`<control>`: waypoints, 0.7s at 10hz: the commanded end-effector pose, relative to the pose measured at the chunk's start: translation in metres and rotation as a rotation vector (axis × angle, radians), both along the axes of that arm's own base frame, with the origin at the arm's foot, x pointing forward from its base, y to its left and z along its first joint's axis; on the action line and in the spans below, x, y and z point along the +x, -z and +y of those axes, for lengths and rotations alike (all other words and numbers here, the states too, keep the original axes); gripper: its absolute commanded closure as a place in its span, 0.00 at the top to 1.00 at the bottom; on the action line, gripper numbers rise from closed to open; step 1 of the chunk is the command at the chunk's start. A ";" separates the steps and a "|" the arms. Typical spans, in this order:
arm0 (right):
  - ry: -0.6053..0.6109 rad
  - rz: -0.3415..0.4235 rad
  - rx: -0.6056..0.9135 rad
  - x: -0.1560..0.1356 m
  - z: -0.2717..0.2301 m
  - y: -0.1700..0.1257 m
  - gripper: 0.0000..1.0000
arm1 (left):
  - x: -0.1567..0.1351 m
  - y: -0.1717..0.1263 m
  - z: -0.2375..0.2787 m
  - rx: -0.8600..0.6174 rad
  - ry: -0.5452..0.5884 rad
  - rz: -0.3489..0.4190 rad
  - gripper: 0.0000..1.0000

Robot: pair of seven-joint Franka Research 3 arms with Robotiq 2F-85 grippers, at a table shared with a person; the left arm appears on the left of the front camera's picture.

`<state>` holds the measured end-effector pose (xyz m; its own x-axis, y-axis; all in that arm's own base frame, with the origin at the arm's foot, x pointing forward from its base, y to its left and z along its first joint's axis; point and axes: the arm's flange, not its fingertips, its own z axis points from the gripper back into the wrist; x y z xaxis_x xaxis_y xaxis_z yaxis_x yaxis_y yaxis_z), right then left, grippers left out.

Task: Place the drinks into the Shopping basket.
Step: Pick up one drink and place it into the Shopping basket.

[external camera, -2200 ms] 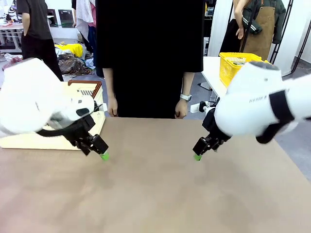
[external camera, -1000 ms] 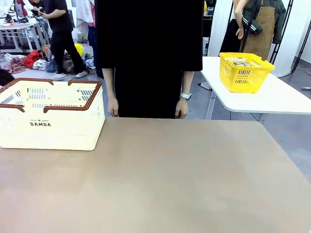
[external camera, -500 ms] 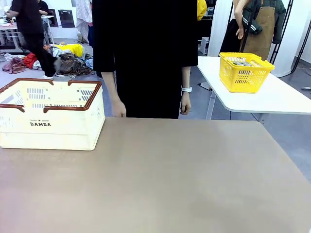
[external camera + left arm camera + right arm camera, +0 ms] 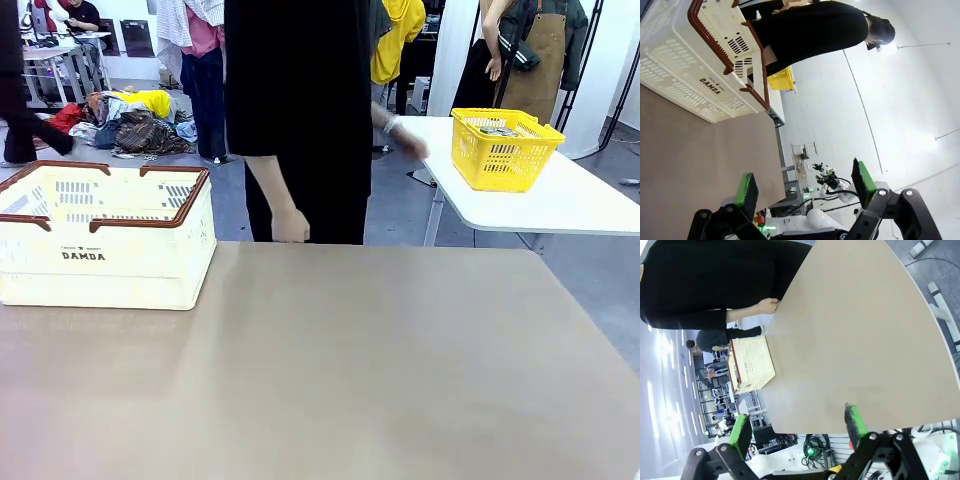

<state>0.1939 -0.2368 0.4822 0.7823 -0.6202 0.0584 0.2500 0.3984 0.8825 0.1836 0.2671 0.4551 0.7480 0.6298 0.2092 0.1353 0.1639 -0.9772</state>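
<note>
The cream-white Shopping basket [image 4: 100,240] with a dark brown rim stands on the brown table's [image 4: 350,380] far left, and nothing shows inside it. In the left wrist view the basket [image 4: 695,60] lies up left of my left gripper [image 4: 803,184], which is open with nothing between its green pads. My right gripper [image 4: 796,424] is open too, held off the table's near edge, with the basket [image 4: 751,365] far off. The drinks are out of view.
A person in black stands at the table's far edge, one hand [image 4: 290,226] low by the edge, the other hand [image 4: 405,142] stretched toward a yellow mesh basket [image 4: 500,150] on a white side table [image 4: 545,205].
Both arms, low over the table 2.2 s ago, have left the front view. The person has shifted to the right and raised a hand toward the yellow basket.
</note>
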 end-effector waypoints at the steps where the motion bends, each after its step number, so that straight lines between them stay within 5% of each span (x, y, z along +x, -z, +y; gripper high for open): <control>1: -0.011 -0.020 -0.005 -0.001 0.000 -0.002 1.00 | 0.001 -0.002 0.001 -0.011 -0.001 -0.022 1.00; 7: -0.011 -0.020 -0.005 -0.001 0.000 -0.002 1.00 | 0.001 -0.002 0.001 -0.011 -0.001 -0.022 1.00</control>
<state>0.1939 -0.2367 0.4823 0.7824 -0.6201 0.0584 0.2502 0.3988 0.8822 0.1842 0.2668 0.4549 0.7494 0.6287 0.2074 0.1339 0.1628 -0.9775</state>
